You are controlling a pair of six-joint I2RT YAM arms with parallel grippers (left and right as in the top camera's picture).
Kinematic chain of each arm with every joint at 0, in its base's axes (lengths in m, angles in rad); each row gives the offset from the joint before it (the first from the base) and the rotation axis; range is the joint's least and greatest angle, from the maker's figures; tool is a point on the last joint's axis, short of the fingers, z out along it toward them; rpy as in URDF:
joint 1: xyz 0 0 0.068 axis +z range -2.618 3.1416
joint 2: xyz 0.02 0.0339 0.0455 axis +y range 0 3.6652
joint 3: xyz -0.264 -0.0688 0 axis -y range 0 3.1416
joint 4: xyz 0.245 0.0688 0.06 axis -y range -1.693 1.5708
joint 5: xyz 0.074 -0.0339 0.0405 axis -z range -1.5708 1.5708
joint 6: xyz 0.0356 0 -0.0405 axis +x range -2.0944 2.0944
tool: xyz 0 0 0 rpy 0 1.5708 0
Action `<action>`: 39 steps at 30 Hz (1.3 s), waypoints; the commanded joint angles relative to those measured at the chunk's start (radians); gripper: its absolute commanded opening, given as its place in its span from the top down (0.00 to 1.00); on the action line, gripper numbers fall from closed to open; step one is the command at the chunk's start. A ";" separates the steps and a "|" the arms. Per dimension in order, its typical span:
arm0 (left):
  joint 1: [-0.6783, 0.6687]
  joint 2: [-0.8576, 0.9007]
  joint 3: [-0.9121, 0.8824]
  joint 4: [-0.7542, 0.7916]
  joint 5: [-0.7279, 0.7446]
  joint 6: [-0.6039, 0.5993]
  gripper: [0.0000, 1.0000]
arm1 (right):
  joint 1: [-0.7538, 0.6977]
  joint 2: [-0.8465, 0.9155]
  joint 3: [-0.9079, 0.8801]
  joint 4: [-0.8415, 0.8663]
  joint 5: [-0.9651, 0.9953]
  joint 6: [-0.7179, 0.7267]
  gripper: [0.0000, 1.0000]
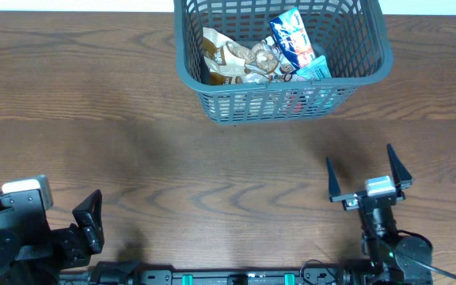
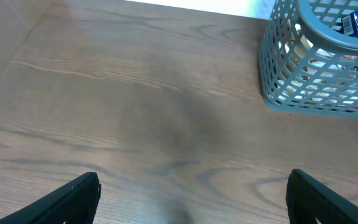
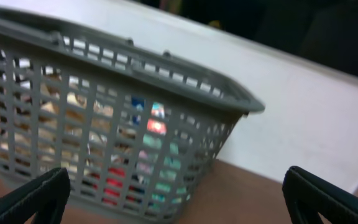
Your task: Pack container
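The container, a dark grey lattice basket (image 1: pixel 283 101), stands at the far middle of the table and holds several snack packets, among them a brown one (image 1: pixel 226 57) and a blue one (image 1: pixel 294 39). It also shows in the left wrist view (image 2: pixel 316 81) and the right wrist view (image 3: pixel 104 124). My left gripper (image 1: pixel 93 215) is open and empty at the near left; its fingers frame bare table in its own view (image 2: pixel 191 199). My right gripper (image 1: pixel 368 170) is open and empty at the near right, well short of the basket (image 3: pixel 173 199).
The wooden table (image 1: pixel 133 142) lies between both grippers and the basket. A white wall (image 3: pixel 316 112) rises behind the table's far edge.
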 commanded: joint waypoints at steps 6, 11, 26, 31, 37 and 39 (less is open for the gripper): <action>0.004 -0.004 0.007 -0.004 -0.005 0.013 0.16 | -0.005 -0.011 -0.117 0.068 0.025 0.022 0.01; 0.004 -0.004 0.007 -0.004 -0.005 0.014 0.16 | -0.005 -0.011 -0.168 0.068 0.045 0.027 0.01; 0.004 -0.004 0.007 -0.004 -0.005 0.013 0.16 | -0.005 -0.011 -0.176 -0.014 0.129 0.100 0.01; 0.004 -0.004 0.007 -0.004 -0.005 0.013 0.16 | -0.005 -0.011 -0.176 -0.014 0.129 0.100 0.01; 0.004 -0.004 0.007 -0.004 -0.005 0.014 0.16 | -0.005 -0.011 -0.176 -0.014 0.129 0.100 0.01; 0.004 -0.004 0.007 -0.004 -0.005 0.014 0.16 | -0.005 -0.011 -0.176 -0.014 0.129 0.100 0.01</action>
